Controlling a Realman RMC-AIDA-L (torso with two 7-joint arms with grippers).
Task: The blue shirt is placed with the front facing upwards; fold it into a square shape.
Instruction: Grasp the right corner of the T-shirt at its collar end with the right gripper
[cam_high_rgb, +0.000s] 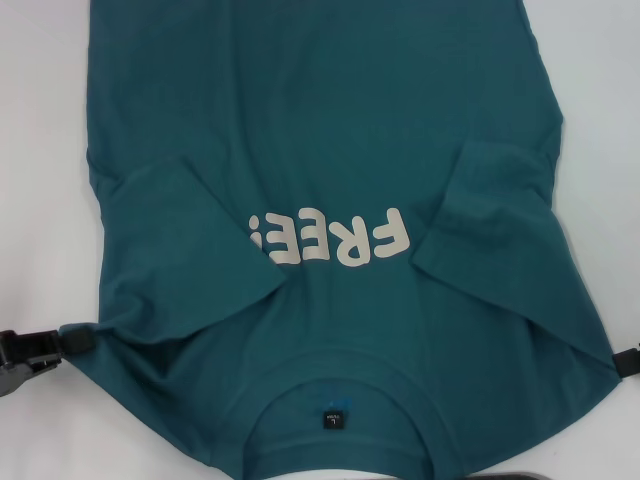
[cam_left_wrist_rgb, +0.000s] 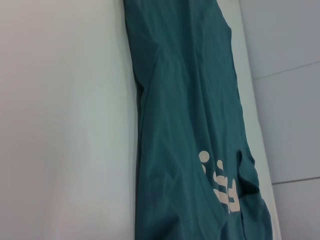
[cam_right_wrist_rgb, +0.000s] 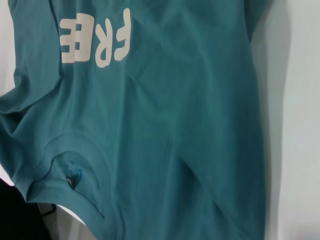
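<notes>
Sleeves of the blue shirt (cam_high_rgb: 330, 150) lie folded inward, collar (cam_high_rgb: 340, 375) nearest the robot. Left gripper (cam_high_rgb: 62, 343) and right gripper (cam_high_rgb: 622, 360) sit at the shoulder corners; the left is clenched; whether the right is clenched I cannot tell. Next, I judge, both shoulders carry toward the hem.

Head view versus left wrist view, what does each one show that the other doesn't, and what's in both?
Only the head view shows the collar with its black neck label, both sleeves folded in over the chest, and the left end effector and right end effector at the shirt's shoulder edges. Only the left wrist view shows the table's far edge and the floor beyond. Both show the blue shirt on the white table and its cream print.
</notes>
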